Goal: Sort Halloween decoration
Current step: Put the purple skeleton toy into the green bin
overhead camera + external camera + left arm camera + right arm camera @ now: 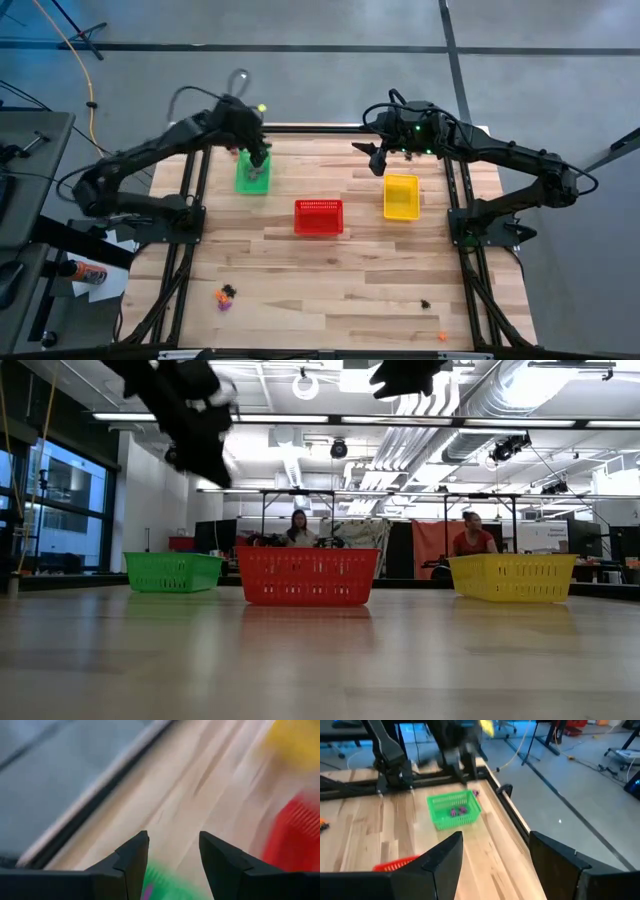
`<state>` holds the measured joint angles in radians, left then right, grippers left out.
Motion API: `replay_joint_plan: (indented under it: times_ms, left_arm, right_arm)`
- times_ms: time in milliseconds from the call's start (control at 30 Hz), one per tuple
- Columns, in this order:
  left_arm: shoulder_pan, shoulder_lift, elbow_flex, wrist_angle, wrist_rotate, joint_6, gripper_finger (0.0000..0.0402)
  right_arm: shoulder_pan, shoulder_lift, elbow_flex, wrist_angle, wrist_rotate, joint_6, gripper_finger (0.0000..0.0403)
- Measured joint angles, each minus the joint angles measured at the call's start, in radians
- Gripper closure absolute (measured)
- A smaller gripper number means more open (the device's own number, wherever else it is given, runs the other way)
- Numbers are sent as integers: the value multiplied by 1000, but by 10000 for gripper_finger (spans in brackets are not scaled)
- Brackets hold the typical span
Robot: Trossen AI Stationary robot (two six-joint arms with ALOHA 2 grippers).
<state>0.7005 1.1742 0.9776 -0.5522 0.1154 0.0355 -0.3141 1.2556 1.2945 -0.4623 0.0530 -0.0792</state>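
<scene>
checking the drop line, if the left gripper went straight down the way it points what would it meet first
Probably the green basket: the left gripper hangs right above it, fingers apart, though exact depth is unclear.

Pale wooden plank surface (330,270) carrying three plastic mesh baskets: a red one (318,217) at centre, a green one (252,174) and a yellow one (401,196) flanking it. Tiny orange, purple and black trinkets (226,296) lie well apart from the red basket, near the opposite edge.

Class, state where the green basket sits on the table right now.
In the high view, the green basket sits far-left, under the left gripper, left of the red basket.
</scene>
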Motion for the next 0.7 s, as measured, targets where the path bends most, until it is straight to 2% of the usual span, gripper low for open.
replay_joint_plan:
  times_ms: [133, 333, 567, 700]
  left_arm:
    - [-35, -127, 1, 162, 41, -108, 239]
    - [-149, -248, 1, 370, 121, -110, 240]
    - [-280, -249, -2, 401, 130, -113, 241]
    - [-340, -231, -82, 539, 130, -159, 241]
  right_arm:
    - [0, 0, 0, -89, -1, 0, 181]
    - [0, 0, -1, -225, -42, 11, 181]
    - [0, 0, -1, -200, -61, -8, 181]
    - [0, 0, -1, -154, -62, -16, 181]
